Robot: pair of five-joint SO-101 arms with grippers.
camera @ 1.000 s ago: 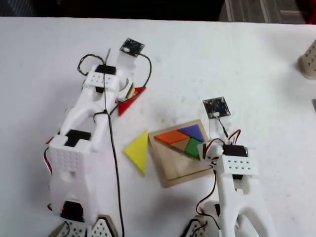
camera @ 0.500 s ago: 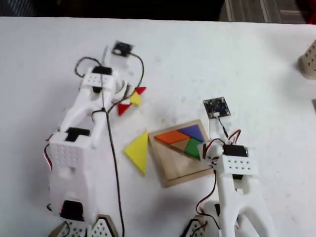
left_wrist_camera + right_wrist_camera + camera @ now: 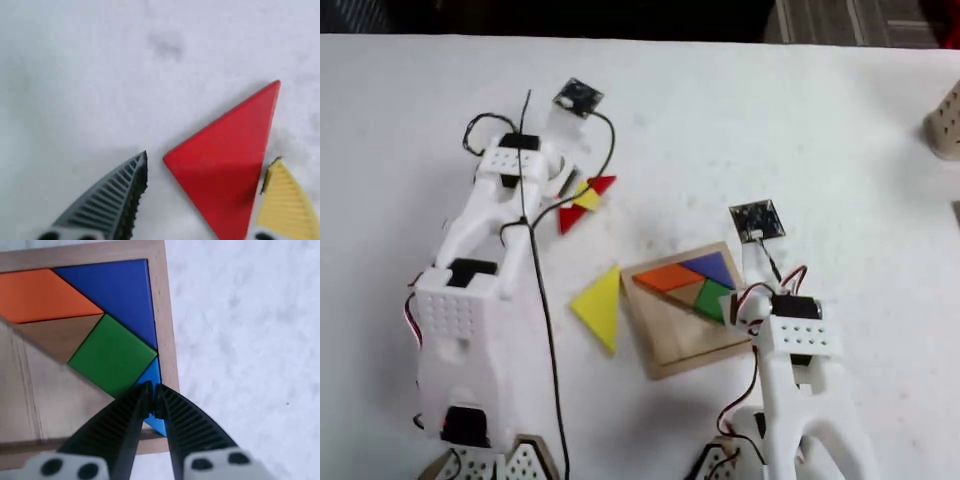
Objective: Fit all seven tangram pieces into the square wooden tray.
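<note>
The white table (image 3: 770,120) has a matte, slightly grainy surface, and two white plastic arms stand on it, the left arm (image 3: 480,260) and the right arm (image 3: 800,380). Between them lies the square wooden tray (image 3: 685,345), turned a little, with a pale raised rim and a smooth bare floor in its near half. A big flat yellow triangle (image 3: 600,305) lies on the table just beside the tray's rim, on the side of the left arm. A red triangle (image 3: 568,218), also flat and smooth, lies farther away, under the left gripper (image 3: 210,159). This gripper's jaws are apart: the dark ribbed finger (image 3: 112,200) stands on one side of the red piece with a small gap, and the yellow ribbed finger (image 3: 287,200) is at the opposite edge. In the tray's far half sit a dark blue triangle (image 3: 120,295), an orange parallelogram (image 3: 45,295), a green square (image 3: 112,360) and a wood-brown triangle (image 3: 60,335), edge to edge. The right gripper (image 3: 151,390) has its two dark ribbed fingers together, with the tips over a small light blue triangle (image 3: 152,372) in the tray's corner.
</note>
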